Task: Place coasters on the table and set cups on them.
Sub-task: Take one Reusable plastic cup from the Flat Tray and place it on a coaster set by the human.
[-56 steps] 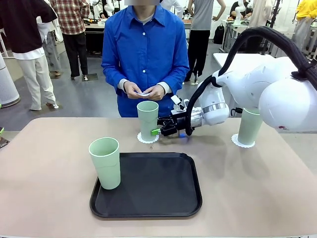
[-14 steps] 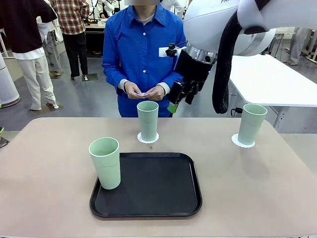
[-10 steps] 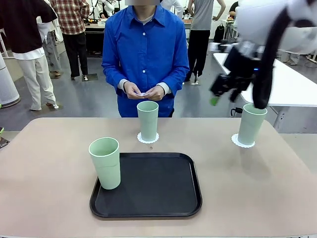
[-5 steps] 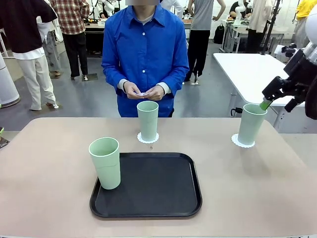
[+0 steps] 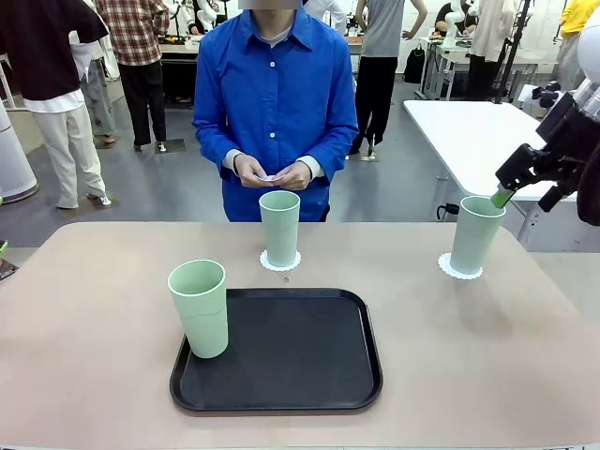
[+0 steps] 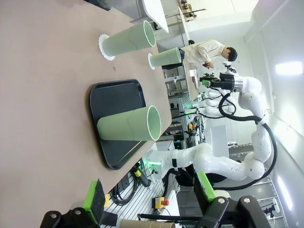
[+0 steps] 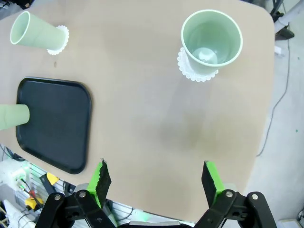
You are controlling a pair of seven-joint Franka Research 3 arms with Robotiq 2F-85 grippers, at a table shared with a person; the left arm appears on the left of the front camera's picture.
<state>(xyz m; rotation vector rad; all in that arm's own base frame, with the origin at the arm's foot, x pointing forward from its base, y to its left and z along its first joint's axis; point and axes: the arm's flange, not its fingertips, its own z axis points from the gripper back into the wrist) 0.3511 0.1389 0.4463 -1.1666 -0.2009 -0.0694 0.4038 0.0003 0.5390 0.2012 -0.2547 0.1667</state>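
The right gripper (image 5: pixel 527 195) hung with its jaws fully apart and nothing between them, raised above the far right corner of the smooth beige-pink bench (image 5: pixel 94 309). The left gripper (image 6: pixel 149 194) was likewise wide open and empty, held off toward the bench's left edge. Just below the right gripper, a tall pale mint-green tapered plastic cup (image 5: pixel 475 234) stood upright on a small round white lacy coaster (image 5: pixel 451 272) near that corner. A second cup (image 5: pixel 279 228) stood on a second coaster (image 5: pixel 267 262) at the middle of the far edge, before a person in a blue shirt whose hands (image 5: pixel 295 174) held something white, too small to identify. The third cup (image 5: pixel 200 309) stood at the left rim of a large black rectangular tray (image 5: pixel 300 356) by the near edge, with no coaster under it. That cup looked empty, light and thin-walled, so it would likely tip at a nudge and flex under a hard squeeze. A moderate side grip around its faint middle ridge seemed safest. The coasters looked flimsy and apt to slide.
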